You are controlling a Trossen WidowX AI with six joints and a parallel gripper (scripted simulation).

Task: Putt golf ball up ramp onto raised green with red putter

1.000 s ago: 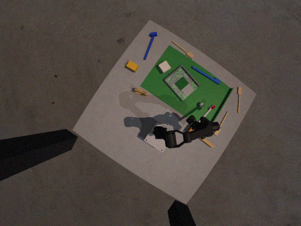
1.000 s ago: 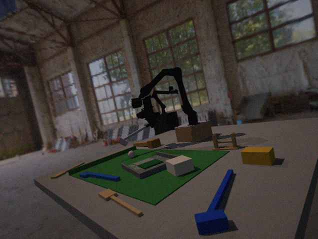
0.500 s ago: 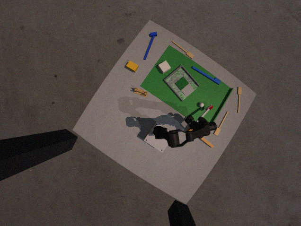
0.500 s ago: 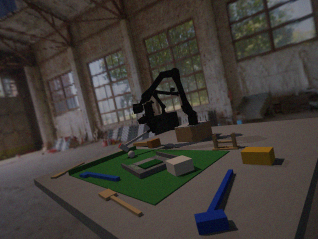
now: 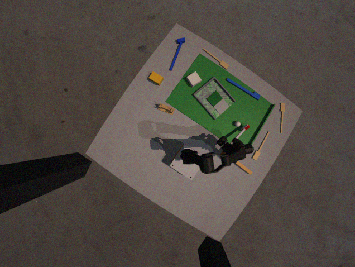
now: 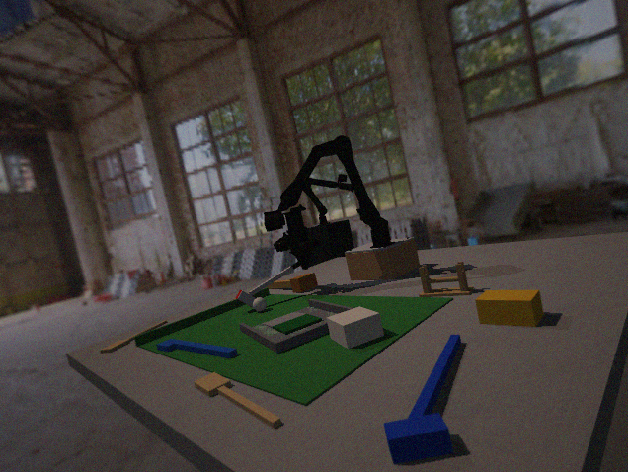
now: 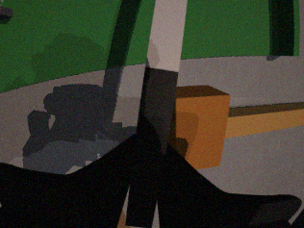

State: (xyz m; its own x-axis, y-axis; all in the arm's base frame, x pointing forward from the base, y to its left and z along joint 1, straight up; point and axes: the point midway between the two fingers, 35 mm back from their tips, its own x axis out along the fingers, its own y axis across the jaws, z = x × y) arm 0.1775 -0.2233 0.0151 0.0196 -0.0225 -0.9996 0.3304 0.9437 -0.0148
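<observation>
Holding the red putter in the pincer, with its head near the golf ball on the green mat. Rightward in the exterior view, showing the raised green, then a white block, then a yellow block on the desk.

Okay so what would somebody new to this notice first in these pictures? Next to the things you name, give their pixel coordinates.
Probably the black arm, its gripper [image 5: 229, 142] [image 6: 295, 265] [image 7: 147, 141] shut on the red-headed putter [image 5: 241, 132] [image 6: 269, 281] [image 7: 165, 35], which slants down to the green mat beside the white ball [image 5: 237, 124] [image 6: 259, 303]. Next, the bright yellow block [image 5: 156, 78] [image 6: 509, 307] and big blue mallet [image 5: 176, 56] [image 6: 419, 437], both lying off the mat.
</observation>
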